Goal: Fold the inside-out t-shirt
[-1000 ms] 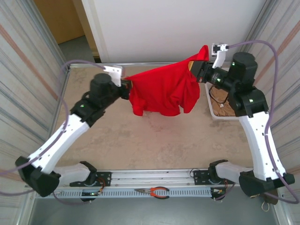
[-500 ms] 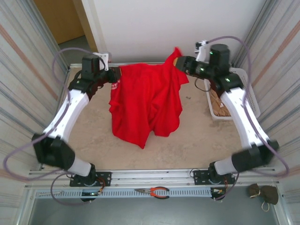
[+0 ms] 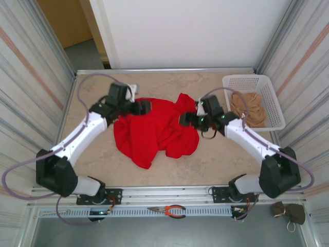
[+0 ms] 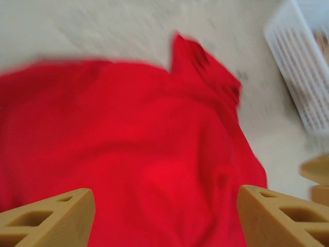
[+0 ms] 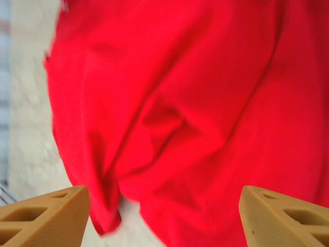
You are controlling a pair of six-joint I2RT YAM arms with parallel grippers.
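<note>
A moment ago the arms held it spread aloft; now the bright red cotton t-shirt (image 3: 157, 131) lies crumpled mid-table. The left gripper (image 3: 145, 106) at its 11 o'clock edge and the right gripper (image 3: 183, 120) at 2 o'clock both have their fingers apart and empty. Folding needs fresh grasps.

The t-shirt (image 3: 154, 135) is lying on the middle of the table (image 3: 169, 87), between my two grippers. My left gripper (image 3: 146, 106) is sitting at its far-left edge and my right gripper (image 3: 184, 120) at its right edge. The basket (image 3: 239, 81) is standing in the far-right corner, with a cloth garment (image 3: 250, 105) lying in it.
</note>
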